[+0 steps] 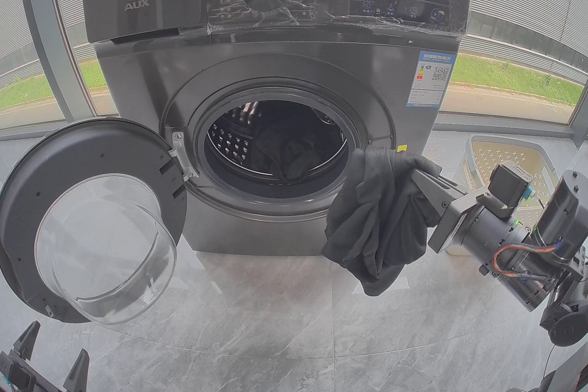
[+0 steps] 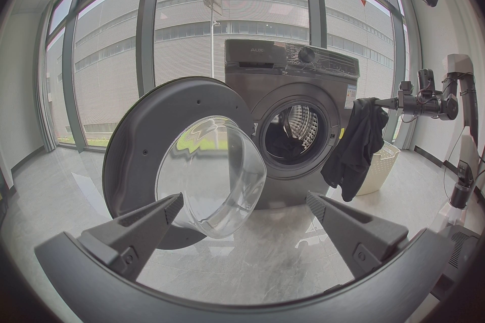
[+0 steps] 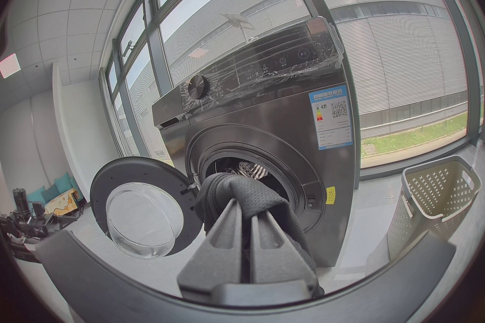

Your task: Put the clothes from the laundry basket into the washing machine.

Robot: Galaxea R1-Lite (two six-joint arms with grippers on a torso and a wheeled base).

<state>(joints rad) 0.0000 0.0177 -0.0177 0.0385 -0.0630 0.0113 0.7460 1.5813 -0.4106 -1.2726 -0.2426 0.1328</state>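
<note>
Dark grey cloth, one garment, hangs from the right end effector, which is clenched on its upper fold just outside the lower right rim of the one washing machine. A second dark garment lies inside the drum. The single round door stands swung open leftward. One pale laundry basket stands on the floor beside the machine's right side. The left end effector hangs low, fingers spread, holding nothing.

Dark grey garment; grey washing machine; cream perforated laundry basket; grey marbled floor.
</note>
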